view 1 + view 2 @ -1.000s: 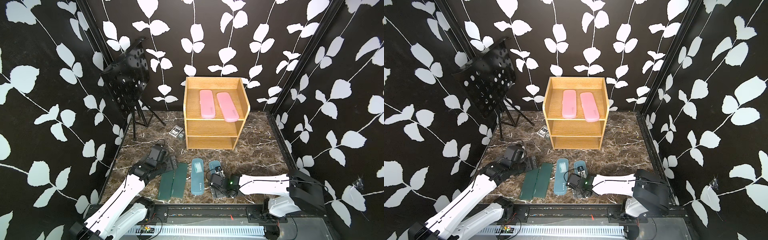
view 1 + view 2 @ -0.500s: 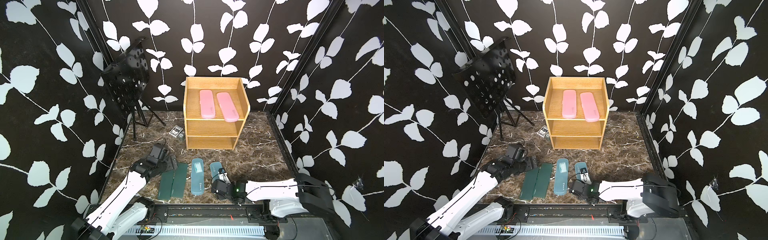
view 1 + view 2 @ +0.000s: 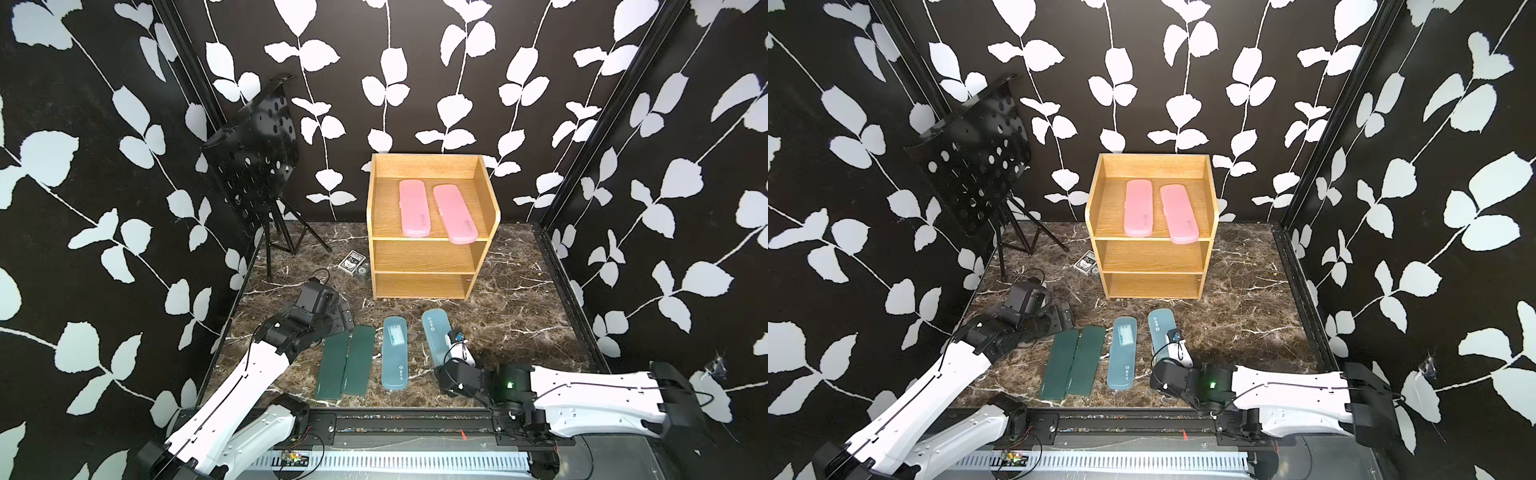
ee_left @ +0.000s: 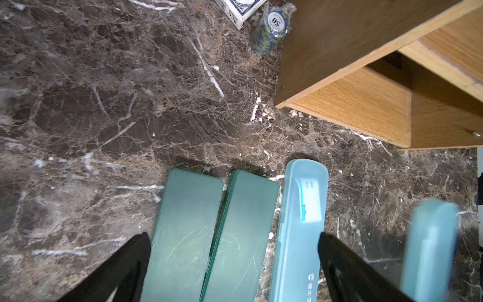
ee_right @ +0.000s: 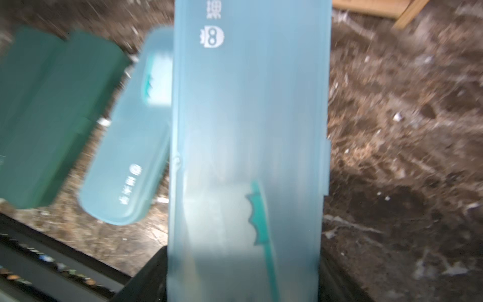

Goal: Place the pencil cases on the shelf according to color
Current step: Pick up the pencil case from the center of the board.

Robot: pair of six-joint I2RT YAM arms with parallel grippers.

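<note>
The right gripper [image 5: 243,277] is seen clamped on the near end of one translucent blue case [image 3: 434,332], with black fingers [image 5: 149,279] set against its long sides. The case is extended straight ahead of the fingertips, toward the shelf [image 3: 419,255]. Its held end is raised clear of the marble tabletop [image 3: 519,316].

The second blue case [image 3: 395,353] is laid flat just beside this gripper, to its left. The two dark green cases [image 3: 357,359] are found beyond that, edge to edge. The left gripper [image 4: 232,235] is held with its jaws wide apart and nothing between them, near the far ends of the green cases. Both green cases are framed between its fingers in the left wrist view.

The two pink cases [image 3: 413,208] are placed side by side on the shelf's top tier, well ahead of both grippers. A card box [image 3: 352,262] and a roll of poker chips [image 4: 271,28] are seen ahead of the left gripper, beside the shelf.
</note>
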